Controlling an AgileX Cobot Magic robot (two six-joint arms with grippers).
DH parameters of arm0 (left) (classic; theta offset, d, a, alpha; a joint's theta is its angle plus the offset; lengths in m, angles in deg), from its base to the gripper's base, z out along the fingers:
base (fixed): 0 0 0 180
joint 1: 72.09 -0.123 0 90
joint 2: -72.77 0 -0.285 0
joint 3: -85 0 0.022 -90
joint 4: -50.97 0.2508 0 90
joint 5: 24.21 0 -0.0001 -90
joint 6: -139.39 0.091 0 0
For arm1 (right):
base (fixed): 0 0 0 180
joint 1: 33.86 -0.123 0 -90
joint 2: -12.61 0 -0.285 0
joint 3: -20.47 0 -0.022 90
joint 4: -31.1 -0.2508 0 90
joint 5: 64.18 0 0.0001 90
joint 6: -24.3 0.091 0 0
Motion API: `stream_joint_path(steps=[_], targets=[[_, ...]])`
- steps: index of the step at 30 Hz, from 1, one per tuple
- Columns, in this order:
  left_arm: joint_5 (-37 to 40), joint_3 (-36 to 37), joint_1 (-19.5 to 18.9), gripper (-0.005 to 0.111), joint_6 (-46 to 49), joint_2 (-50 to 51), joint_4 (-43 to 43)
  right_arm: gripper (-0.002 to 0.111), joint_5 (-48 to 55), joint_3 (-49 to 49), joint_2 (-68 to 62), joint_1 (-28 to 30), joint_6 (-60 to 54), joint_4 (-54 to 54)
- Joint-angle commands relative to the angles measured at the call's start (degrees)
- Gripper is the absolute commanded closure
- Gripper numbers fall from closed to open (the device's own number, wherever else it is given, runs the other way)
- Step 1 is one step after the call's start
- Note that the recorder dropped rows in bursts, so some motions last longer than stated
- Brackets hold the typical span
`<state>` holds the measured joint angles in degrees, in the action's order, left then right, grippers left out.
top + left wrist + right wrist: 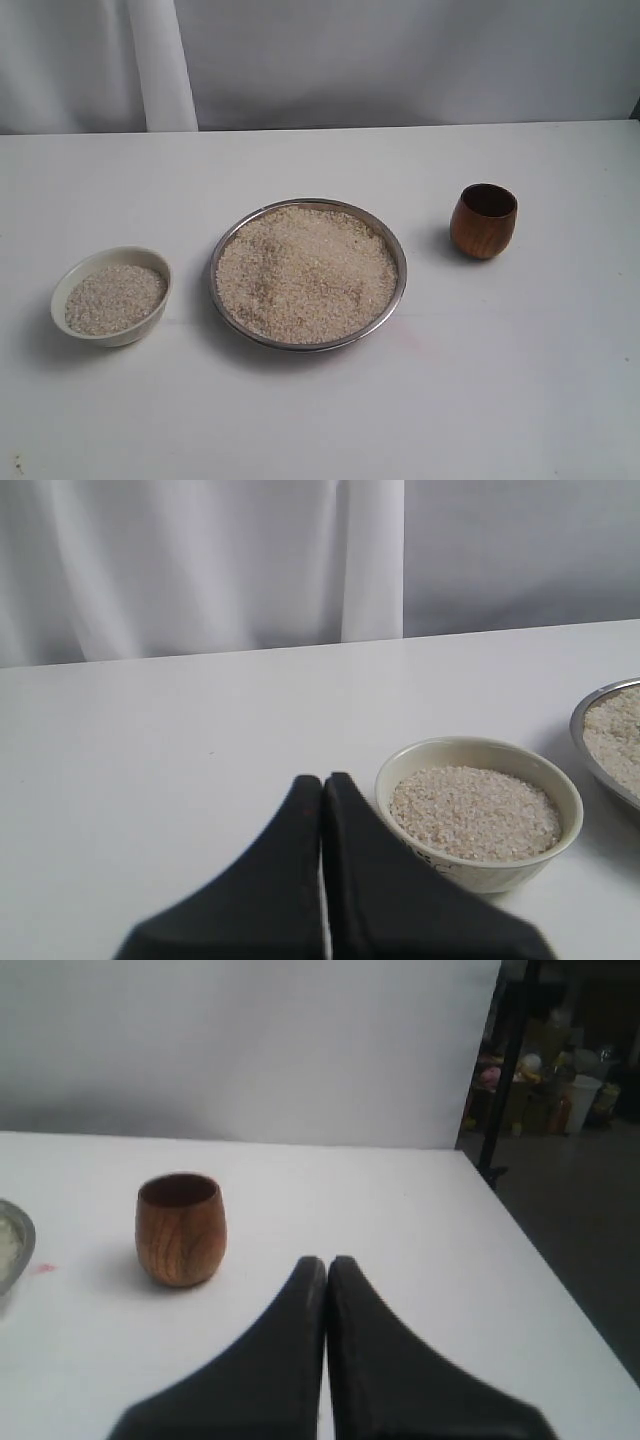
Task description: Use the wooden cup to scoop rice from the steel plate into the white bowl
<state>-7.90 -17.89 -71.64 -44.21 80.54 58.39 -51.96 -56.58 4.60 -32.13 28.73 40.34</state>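
- Grains of rice fill the steel plate, which sits at the middle of the white counter.
- Left of the plate and apart from it, the white bowl holds a smaller mound of rice.
- Right of the plate and well apart from it, the wooden cup stands upright, mouth up, its inside dark.
- The 2 dark fingers of the left pincer press together with nothing between them; it hangs near the white bowl, not touching it.
- Likewise the right pincer is clamped tight on nothing, its 2 fingers meeting, near the wooden cup but clear of it.
- Behind the counter hangs a pale cloth.
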Motion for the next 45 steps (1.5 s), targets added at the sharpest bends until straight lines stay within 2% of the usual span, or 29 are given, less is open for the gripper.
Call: stream_joint_path(steps=[1,7,12,25,28,30,31,37,41,45], targets=[[-0.65,0.11,0.18,0.107,-0.27,0.01,-0.47,0.108,-9.64,-0.17,0.22,0.42,0.02,0.72],[-0.65,0.11,0.18,0.107,-0.27,0.01,-0.47,0.108,-22.07,-0.17,0.22,0.42,0.02,0.72],[-0.65,0.11,0.18,0.107,-0.27,0.01,-0.47,0.108,-28.54,-0.17,0.22,0.42,0.02,0.72],[-0.65,0.11,0.18,0.107,-0.27,0.01,-0.47,0.108,-31.25,-0.17,0.22,0.42,0.02,0.61],[-0.65,0.11,0.18,0.107,-0.27,0.01,-0.47,0.108,-34.02,-0.17,0.22,0.42,8.34,0.33],[-0.65,0.11,0.18,0.107,-0.27,0.01,-0.47,0.108,-34.02,-0.17,0.22,0.42,17.21,0.23],[-0.65,0.11,0.18,0.107,-0.27,0.01,-0.47,0.108,-34.02,-0.17,0.22,0.42,18.17,0.23],[-0.65,0.11,0.18,0.107,-0.27,0.01,-0.47,0.108,-31.99,-0.17,0.22,0.42,18.11,0.61],[-0.65,0.11,0.18,0.107,-0.27,0.01,-0.47,0.108,-26.83,3.28,-0.09,0.3,19.9,0.61],[-0.65,0.11,0.18,0.107,-0.27,0.01,-0.47,0.108,-23.39,8.2,-5.63,0.05,21.06,0.61]])
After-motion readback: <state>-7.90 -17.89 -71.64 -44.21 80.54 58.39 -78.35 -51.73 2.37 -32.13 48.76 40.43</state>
